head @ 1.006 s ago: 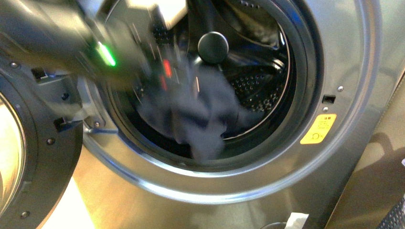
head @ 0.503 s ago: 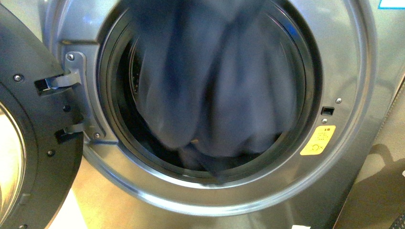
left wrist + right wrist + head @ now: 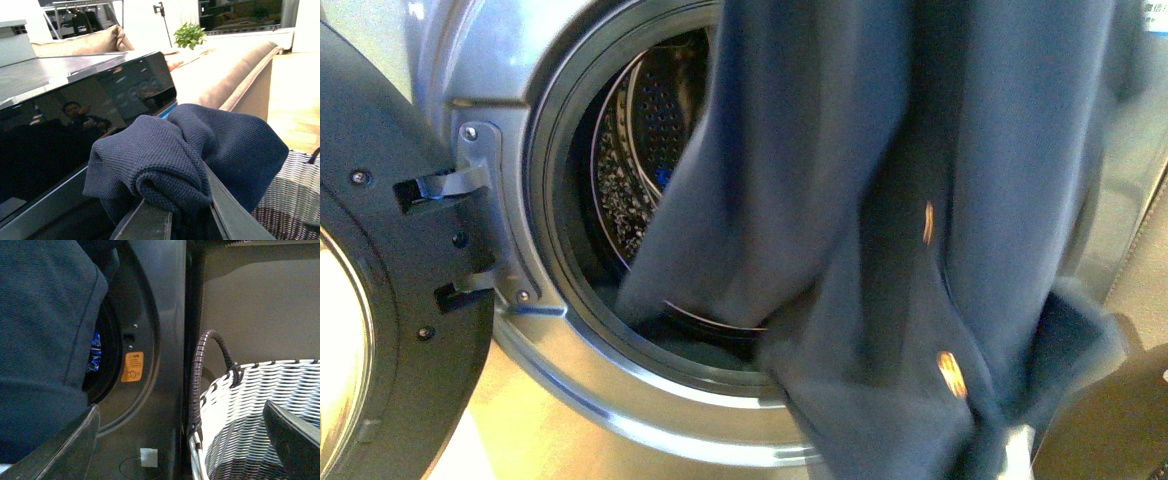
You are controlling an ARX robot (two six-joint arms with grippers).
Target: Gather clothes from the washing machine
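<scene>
The clothes (image 3: pixel 880 200), a dark navy garment with small orange marks, hang in front of the grey washing machine (image 3: pixel 570 370), covering the right side of its porthole. Part of the steel drum (image 3: pixel 640 150) shows behind them. In the left wrist view my left gripper (image 3: pixel 187 215) is shut on a bunched fold of the clothes (image 3: pixel 165 160), raised above the machine's dark top. My right gripper (image 3: pixel 185 440) is open, one finger by the clothes (image 3: pixel 40 340) and the other over the woven basket (image 3: pixel 240 405). The yellow sticker (image 3: pixel 132 367) shows on the machine's front.
The machine's dark door (image 3: pixel 380 300) stands swung open at the left. The two-tone woven basket with a dark handle (image 3: pixel 200 375) sits beside the machine on the right. A beige sofa (image 3: pixel 235 70) and a potted plant (image 3: pixel 189 35) lie behind the machine.
The clothes have come out of the drum and swung up and to the right, uncovering the left of the drum. The arm seen a second ago has left the front view.
</scene>
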